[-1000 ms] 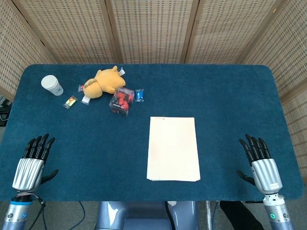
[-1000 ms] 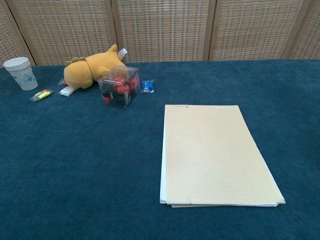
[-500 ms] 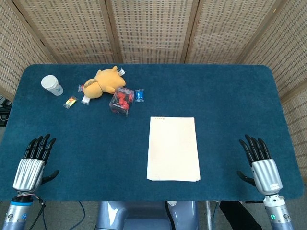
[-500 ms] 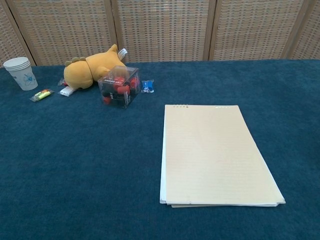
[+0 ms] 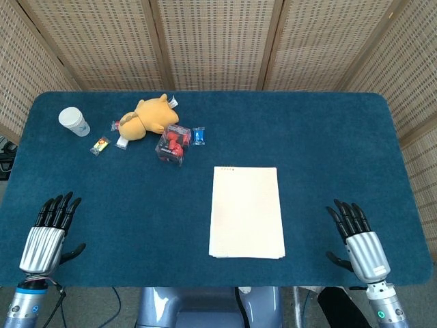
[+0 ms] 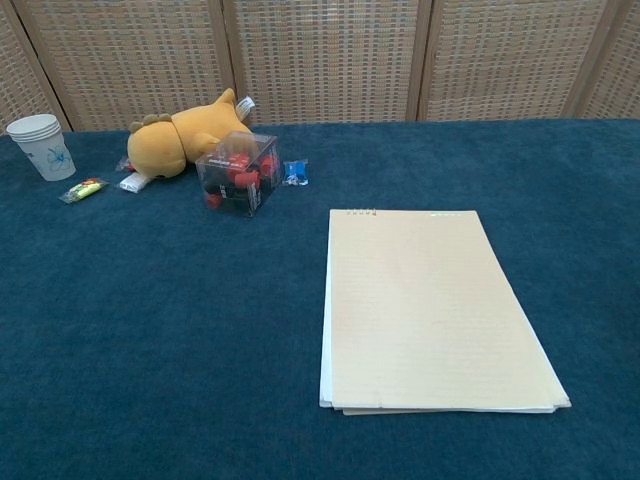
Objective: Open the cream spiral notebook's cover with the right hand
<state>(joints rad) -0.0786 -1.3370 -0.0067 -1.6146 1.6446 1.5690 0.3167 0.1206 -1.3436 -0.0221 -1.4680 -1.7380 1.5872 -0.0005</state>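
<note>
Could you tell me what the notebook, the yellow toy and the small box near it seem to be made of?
Notebook: matte cream paper or card, thin stacked edges showing. Yellow toy: soft plush fabric, fuzzy and rounded. Small box: probably clear glossy plastic, red contents visible through it.

Left hand (image 5: 49,236) and right hand (image 5: 358,240) hover, fingers spread, holding nothing.
</note>
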